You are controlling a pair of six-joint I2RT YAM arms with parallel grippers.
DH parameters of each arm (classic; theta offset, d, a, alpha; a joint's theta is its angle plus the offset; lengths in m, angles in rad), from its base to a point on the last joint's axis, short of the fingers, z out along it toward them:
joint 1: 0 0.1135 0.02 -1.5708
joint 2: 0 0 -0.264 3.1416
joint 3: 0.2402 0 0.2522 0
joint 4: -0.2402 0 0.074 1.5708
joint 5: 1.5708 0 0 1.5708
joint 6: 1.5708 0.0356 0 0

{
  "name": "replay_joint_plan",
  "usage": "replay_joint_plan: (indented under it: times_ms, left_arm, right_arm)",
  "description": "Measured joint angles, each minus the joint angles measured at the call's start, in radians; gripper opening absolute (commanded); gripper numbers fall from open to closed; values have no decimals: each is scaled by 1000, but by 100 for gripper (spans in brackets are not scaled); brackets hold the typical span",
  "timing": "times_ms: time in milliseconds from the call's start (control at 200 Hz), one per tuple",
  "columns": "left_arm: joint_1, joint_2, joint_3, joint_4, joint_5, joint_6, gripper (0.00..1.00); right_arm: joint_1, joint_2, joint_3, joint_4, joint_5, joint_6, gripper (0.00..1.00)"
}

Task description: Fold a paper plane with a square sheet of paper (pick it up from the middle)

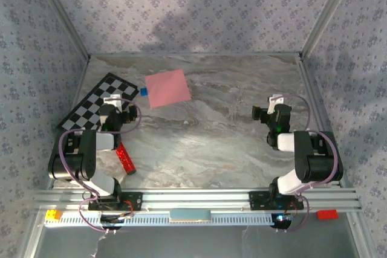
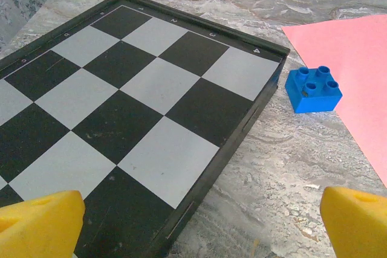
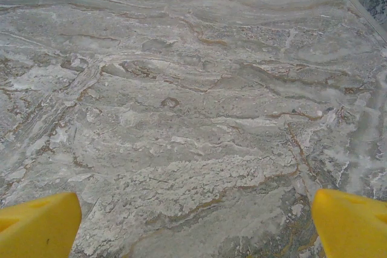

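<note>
The left hand [image 1: 115, 106] is wide open and holds nothing. In its wrist view, its two yellow fingers [image 2: 39, 225] stand at the bottom corners, far from each other, and between them there is only the worktop [image 2: 284, 173] and a large part of the checkerboard [image 2: 121, 101]. The fingers touch neither of them. From above, this hand hangs over the near right part of the checkerboard [image 1: 97, 102].

The right hand [image 1: 273, 108] is also wide open and empty. Its yellow fingers [image 3: 36, 225] are at the lower corners of its wrist view, with the bare marbled worktop [image 3: 193, 101] between and ahead of them. It is on the right side, well apart from the paper.

The square sheet of paper [image 1: 167, 87] lies flat and unfolded on the worktop [image 1: 224, 143], in the far part, left of the middle. It is turned a little, so that its edges do not run along the edges of the worktop. No hand touches it. In the left wrist view the sheet [image 2: 357, 70] is at the right edge.

A small blue brick [image 1: 144, 92] stands just beside the left edge of the sheet, between it and the checkerboard. In the left wrist view the brick [image 2: 312, 89] touches or nearly touches the paper; I cannot tell which. A red glittery bar [image 1: 126, 158] lies near the base of the left arm.
</note>
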State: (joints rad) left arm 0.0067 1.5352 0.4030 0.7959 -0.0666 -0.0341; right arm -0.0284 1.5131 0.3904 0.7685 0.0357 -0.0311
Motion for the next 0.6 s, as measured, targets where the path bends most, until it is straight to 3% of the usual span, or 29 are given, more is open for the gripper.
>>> replay_joint_plan:
  times_ms: [600]
  left_arm:
    - [0, 0, 0, 0, 3, 0, 100]
  right_arm:
    - [-9, 0, 0, 0, -15, 0, 100]
